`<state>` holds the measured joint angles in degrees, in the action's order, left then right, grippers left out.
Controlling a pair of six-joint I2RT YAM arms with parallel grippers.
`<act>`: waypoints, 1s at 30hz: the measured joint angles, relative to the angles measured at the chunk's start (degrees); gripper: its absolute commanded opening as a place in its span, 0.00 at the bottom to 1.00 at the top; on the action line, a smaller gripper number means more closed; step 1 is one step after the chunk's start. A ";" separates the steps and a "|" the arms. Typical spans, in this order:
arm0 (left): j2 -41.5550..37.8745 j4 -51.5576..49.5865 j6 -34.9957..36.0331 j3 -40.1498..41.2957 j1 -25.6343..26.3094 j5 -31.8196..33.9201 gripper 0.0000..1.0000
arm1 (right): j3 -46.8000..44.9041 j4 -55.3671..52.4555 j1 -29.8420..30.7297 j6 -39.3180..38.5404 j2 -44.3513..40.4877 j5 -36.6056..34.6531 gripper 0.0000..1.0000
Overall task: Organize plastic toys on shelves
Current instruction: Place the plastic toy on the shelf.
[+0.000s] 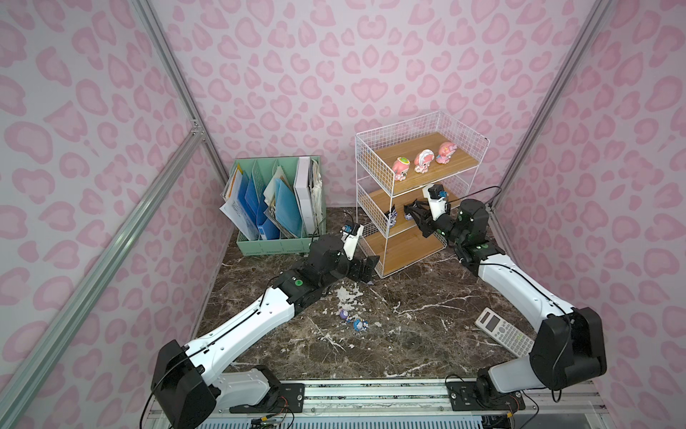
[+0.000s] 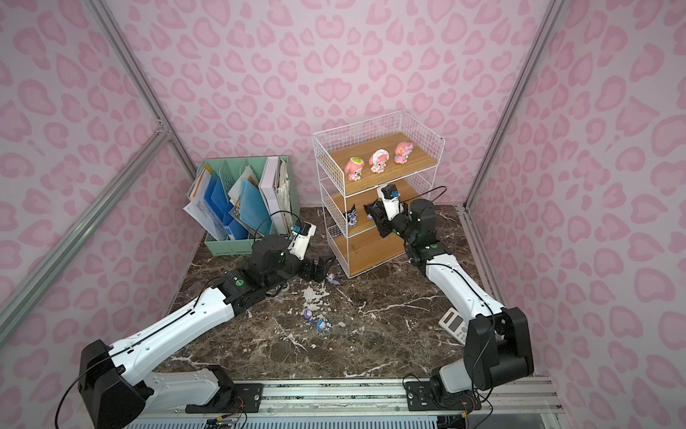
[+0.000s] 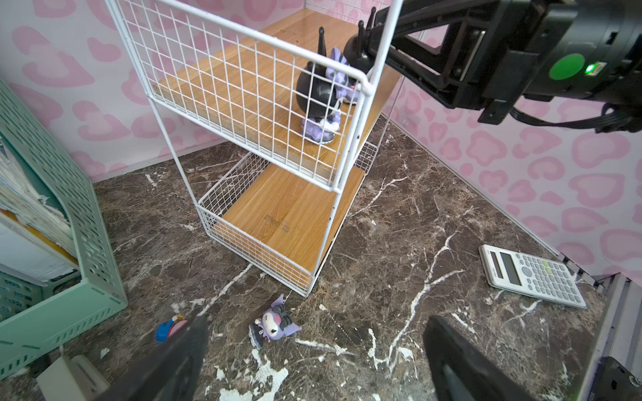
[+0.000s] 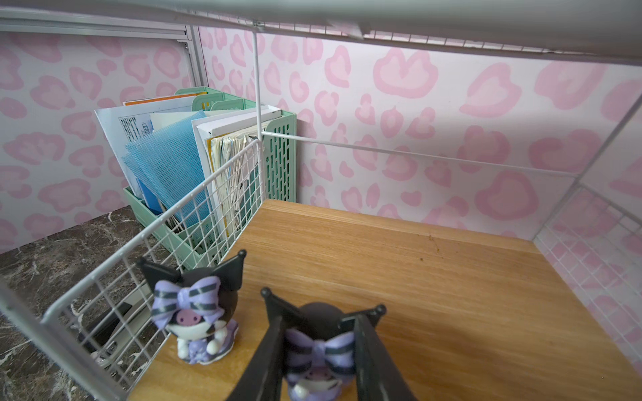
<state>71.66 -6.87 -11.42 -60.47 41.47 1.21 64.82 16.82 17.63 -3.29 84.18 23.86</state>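
The shelves [image 1: 408, 252] stand at the back right. Three pink toys [image 1: 423, 160] line the top board. On the middle board one black and purple toy [image 4: 196, 326] stands free by the wire side. My right gripper [image 4: 319, 350] is shut on a second one [image 4: 318, 319] beside it. My left gripper [image 3: 314, 326] hangs open high over the table by the rack's front corner. A purple toy [image 3: 274, 324] lies on its side just ahead of it. Two tiny toys [image 1: 345, 315] [image 1: 359, 325] lie mid-table.
A mint file organizer [image 1: 276, 208] full of papers stands left of the rack, close to my left wrist. A white calculator [image 1: 505, 330] lies at the right, by my right arm. Another tiny blue toy [image 3: 166, 330] shows beside one left finger.
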 measured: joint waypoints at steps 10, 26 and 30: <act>-0.61 0.00 0.02 0.28 0.00 0.04 0.99 | 0.94 0.09 0.74 -1.46 1.22 0.63 0.35; -0.48 -0.02 0.02 0.28 0.00 0.02 0.98 | 1.14 0.17 1.07 -2.32 1.18 0.50 0.45; -0.48 -0.02 0.02 0.28 0.00 -0.04 0.99 | 1.11 0.09 1.07 -2.34 1.16 0.50 0.48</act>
<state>71.18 -6.90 -11.40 -60.18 41.47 1.17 65.93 16.91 18.70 -5.63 85.34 24.36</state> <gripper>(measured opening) 0.985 0.463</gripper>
